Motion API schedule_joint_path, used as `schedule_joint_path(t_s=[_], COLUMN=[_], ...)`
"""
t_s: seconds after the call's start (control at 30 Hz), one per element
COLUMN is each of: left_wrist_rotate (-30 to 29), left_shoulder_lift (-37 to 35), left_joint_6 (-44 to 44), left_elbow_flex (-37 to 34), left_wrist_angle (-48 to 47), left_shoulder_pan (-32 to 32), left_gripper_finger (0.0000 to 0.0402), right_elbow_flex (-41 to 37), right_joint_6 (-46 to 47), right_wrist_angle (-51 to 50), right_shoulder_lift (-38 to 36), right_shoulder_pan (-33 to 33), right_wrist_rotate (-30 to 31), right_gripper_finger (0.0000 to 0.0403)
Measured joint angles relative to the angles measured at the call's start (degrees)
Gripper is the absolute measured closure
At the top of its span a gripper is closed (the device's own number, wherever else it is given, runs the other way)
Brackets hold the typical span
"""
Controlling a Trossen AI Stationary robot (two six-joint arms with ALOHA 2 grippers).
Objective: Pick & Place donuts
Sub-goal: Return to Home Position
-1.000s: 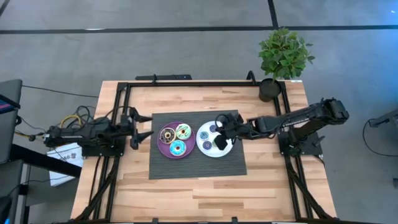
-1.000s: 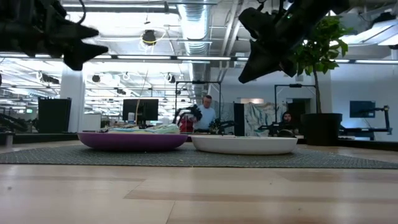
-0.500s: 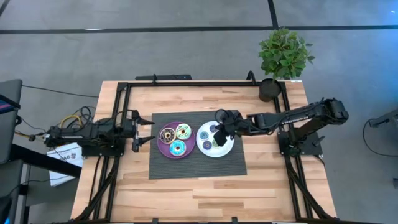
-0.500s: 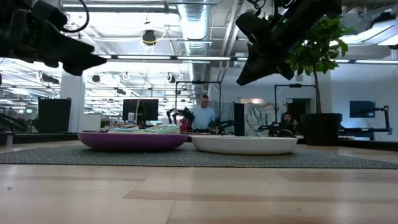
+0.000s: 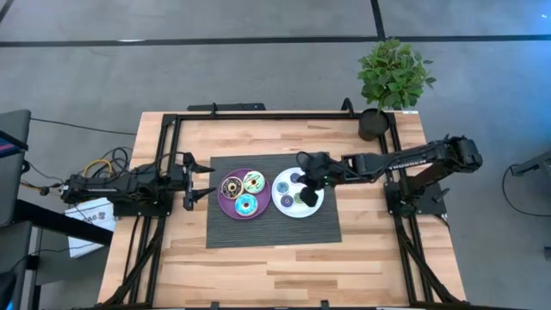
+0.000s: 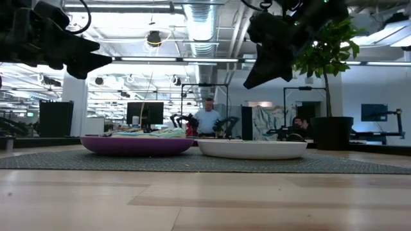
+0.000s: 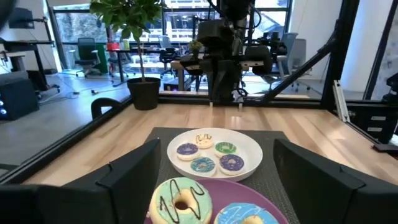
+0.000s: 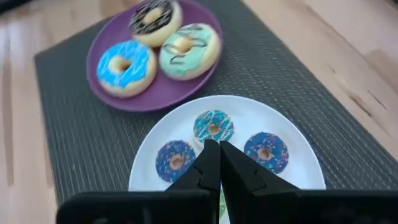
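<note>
- Fingers (image 8: 205, 168) of the right gripper (image 8: 214, 150) are pressed together with nothing between them. They hang above the white plate (image 8: 245, 109) and touch nothing, so I'd say the drop is done and this arm is free to pull away.
- Small donuts lie flat on that plate, apart from each other: cyan one (image 8: 213, 126), dark blue one (image 8: 175, 158), purple one (image 8: 266, 151), cream one (image 7: 204, 139), green one (image 7: 225, 147). In the right wrist view the green one is mostly hidden behind the fingers.
- The purple plate (image 8: 158, 98) sits just beside the white one, on the side toward the bench's left edge. It carries the three large donuts: dark-iced (image 8: 152, 18), pale green (image 8: 186, 50), bright blue (image 8: 124, 67), packed close. Sorted by size, it seems: big on purple, small on white.
- The left gripper (image 5: 207, 181) has its fingers (image 7: 134, 173) spread wide and empty. It is raised off the bench, just outside the purple plate and aimed across both plates; I read it as waiting.
- Both plates sit on the dark mat (image 5: 271, 231) mid-bench (image 5: 258, 271). No donut lies loose on mat or wood that I can see, so the task looks essentially complete.
- A potted plant (image 5: 392, 73) stands at the far right corner, well clear.
</note>
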Motion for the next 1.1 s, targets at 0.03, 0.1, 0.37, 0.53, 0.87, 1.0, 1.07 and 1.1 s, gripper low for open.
schedule_joint_path(t_s=[0.03, 0.1, 0.37, 0.53, 0.87, 1.0, 1.07, 1.1], left_wrist_rotate=[0.01, 0.01, 0.00, 0.01, 0.01, 0.01, 0.01, 0.02], left_shoulder_lift=[0.00, 0.00, 0.00, 0.00, 0.00, 0.02, 0.02, 0.02], left_joint_6=[-0.02, -0.04, -0.11, -0.11, -0.13, -0.12, -0.11, -0.13], left_elbow_flex=[0.00, 0.00, -0.07, -0.11, -0.15, -0.17, -0.17, -0.17], left_wrist_angle=[0.00, -0.01, -0.02, -0.04, -0.04, -0.07, -0.07, -0.07], left_shoulder_pan=[0.00, 0.00, 0.00, 0.00, 0.00, 0.00, 0.00, 0.00], left_gripper_finger=[0.0099, 0.0099, 0.0099, 0.0099, 0.0099, 0.0099, 0.0099, 0.0099], right_elbow_flex=[-0.01, 0.00, -0.01, -4.89, -24.86, -29.59, -31.58, -32.66], right_joint_6=[-1.71, -5.37, -18.14, -20.56, -16.80, -16.67, -15.68, -15.26], right_wrist_angle=[-0.05, -0.05, -1.13, 1.61, 16.43, 16.21, 16.13, 16.09], right_shoulder_lift=[0.00, 0.00, -0.04, -2.21, -22.76, -32.10, -36.49, -38.75], right_shoulder_pan=[-0.35, -1.13, -4.25, -5.30, -4.59, -4.77, -4.78, -4.78], right_wrist_rotate=[-1.29, -3.48, -9.94, -15.25, -14.35, -13.43, -13.43, -13.37], right_gripper_finger=[0.0403, 0.0403, 0.0403, 0.0403, 0.0403, 0.0403, 0.0403, 0.0403])
